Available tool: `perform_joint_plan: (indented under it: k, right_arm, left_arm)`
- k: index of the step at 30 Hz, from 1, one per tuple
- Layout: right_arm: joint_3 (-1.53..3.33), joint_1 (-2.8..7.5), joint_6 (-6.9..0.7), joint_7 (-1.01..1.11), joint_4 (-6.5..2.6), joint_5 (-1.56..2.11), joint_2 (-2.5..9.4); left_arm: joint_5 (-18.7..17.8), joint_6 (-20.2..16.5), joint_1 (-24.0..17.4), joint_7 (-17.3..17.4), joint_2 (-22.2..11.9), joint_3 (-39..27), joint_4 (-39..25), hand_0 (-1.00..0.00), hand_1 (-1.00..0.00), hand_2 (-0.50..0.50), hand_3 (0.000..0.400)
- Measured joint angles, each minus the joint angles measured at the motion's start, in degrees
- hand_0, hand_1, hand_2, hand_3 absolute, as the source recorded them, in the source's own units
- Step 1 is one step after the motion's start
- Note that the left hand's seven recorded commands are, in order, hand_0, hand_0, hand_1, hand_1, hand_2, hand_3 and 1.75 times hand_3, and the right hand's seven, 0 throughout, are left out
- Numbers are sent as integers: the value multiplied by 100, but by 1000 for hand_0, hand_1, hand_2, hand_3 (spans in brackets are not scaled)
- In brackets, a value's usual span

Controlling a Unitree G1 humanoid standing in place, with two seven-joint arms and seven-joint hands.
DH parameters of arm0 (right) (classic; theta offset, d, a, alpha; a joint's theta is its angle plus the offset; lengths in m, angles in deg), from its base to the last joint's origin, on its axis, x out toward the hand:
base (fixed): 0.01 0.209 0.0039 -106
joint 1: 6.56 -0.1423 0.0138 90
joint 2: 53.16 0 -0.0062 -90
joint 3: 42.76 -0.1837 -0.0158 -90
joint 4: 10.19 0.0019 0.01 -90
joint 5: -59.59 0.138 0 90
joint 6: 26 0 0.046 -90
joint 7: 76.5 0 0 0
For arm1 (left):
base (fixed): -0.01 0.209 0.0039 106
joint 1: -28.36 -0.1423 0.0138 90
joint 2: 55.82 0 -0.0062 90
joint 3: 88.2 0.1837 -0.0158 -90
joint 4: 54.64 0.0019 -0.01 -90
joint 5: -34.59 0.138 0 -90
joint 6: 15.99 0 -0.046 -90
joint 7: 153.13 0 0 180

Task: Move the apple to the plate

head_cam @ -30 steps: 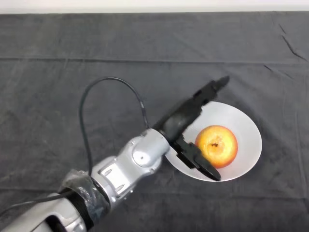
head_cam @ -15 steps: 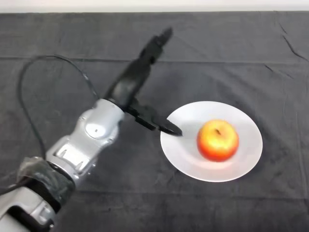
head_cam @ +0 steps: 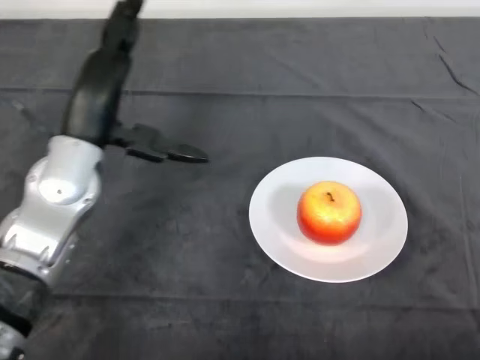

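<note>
Lab-like tabletop, dark cloth

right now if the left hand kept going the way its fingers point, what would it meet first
Probably nothing: the left hand, open, points up toward the table's far edge, away from the plate and apple.

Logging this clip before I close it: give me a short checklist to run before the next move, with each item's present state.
1. Apple on the plate: ok.
2. Apple inside the rim, not overhanging: ok.
3. Apple upright, stem up: ok.
4. Left hand off the apple and plate: ok, it is far to the left.
5. Hand open, holding nothing: ok.
6. Apple settled, not rolling: cannot tell.
</note>
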Motion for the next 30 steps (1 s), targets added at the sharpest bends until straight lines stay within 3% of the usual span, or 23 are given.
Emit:
perform_joint_plan:
  k: [9, 21, 30]
  right_arm:
    - [3, 0, 0, 0, 0, 0, 0]
    - [7, 2, -1, 0, 0, -1, 0]
    - [13, -1, -2, 0, 0, -2, 3]
  left_arm:
    - [-3, -14, -454, -269, -90, -749, -506, 0, 0, 0, 0]
    - [-169, -74, -1271, -456, -621, -1965, -1273, 0, 0, 0, 0]
    - [-173, 6, -1920, -687, -639, -2727, -1476, 0, 0, 0, 0]
